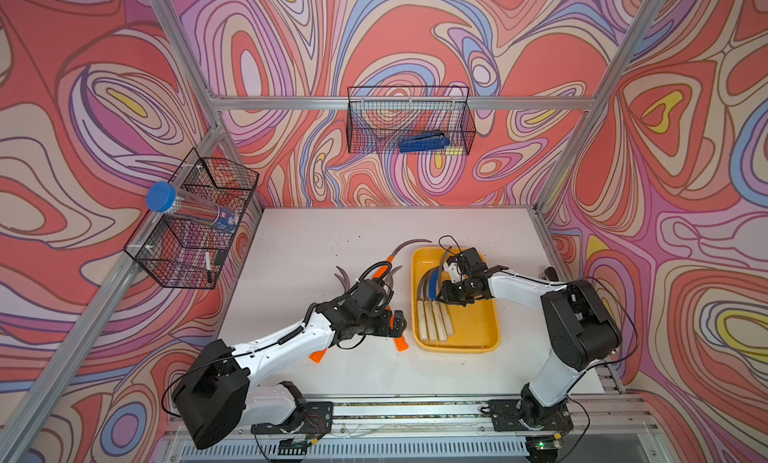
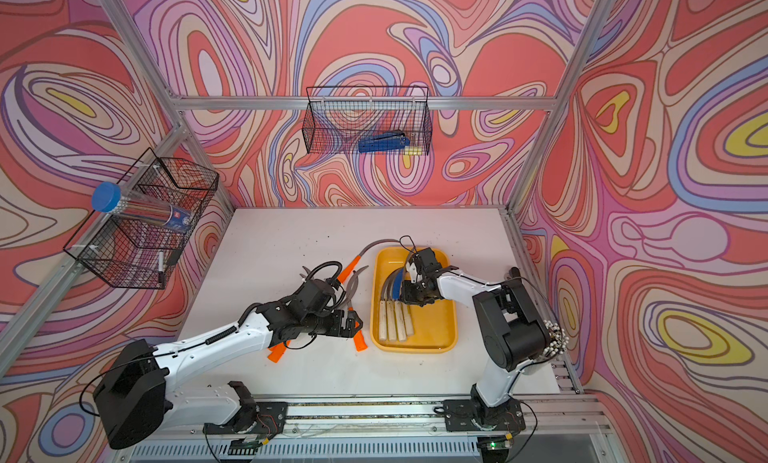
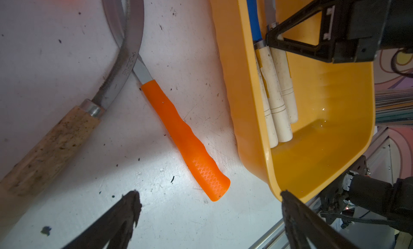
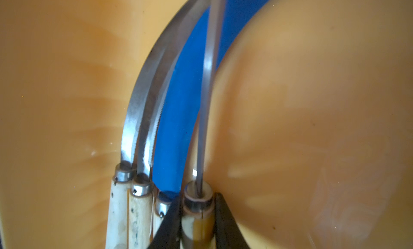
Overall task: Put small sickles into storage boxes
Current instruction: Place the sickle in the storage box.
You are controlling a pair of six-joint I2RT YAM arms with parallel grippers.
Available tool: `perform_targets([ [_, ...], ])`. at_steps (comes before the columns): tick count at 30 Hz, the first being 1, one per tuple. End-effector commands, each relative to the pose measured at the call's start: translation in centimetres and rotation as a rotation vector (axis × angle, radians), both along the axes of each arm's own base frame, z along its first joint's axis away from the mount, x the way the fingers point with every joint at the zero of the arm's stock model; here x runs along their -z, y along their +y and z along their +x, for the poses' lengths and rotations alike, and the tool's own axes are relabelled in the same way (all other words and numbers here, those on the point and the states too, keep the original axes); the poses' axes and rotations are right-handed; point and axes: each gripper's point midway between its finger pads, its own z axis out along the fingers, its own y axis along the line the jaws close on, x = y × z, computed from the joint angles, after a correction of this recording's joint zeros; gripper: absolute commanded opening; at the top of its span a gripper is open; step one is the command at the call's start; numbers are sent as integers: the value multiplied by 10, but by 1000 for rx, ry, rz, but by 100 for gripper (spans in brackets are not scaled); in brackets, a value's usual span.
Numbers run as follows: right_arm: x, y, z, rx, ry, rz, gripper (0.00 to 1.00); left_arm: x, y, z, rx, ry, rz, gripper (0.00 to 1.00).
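Four small sickles with pale wooden handles (image 1: 432,321) lie side by side in the shallow yellow plastic tray (image 1: 478,328), one blade blue; the right pincer (image 4: 196,205) brackets the handle nearest the tray's middle, fingers narrowly parted, whether gripping cannot be told; the left pincer (image 1: 395,320) hangs wide open and empty above an orange-handled sickle (image 3: 185,138) on the white table (image 1: 311,240) beside the tray.
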Motion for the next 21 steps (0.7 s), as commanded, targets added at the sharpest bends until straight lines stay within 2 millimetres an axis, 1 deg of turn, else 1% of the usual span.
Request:
perform_targets([
  [1,3,-6,3,20,4,-26,35,-11,3,7,-5,-42,21,100],
  [3,0,-8,3,26,-3,-33,41,-12,7,9,-7,-50,44,100],
  [6,-6,-9,4,29,-10,-40,52,-13,11,11,-10,-59,78,100],
  [15,-26,-11,1,33,-48,-32,89,-21,26,21,0,-108,209,100],
  [21,-36,-12,-1,40,-64,-24,94,-22,32,35,2,-117,308,100],
])
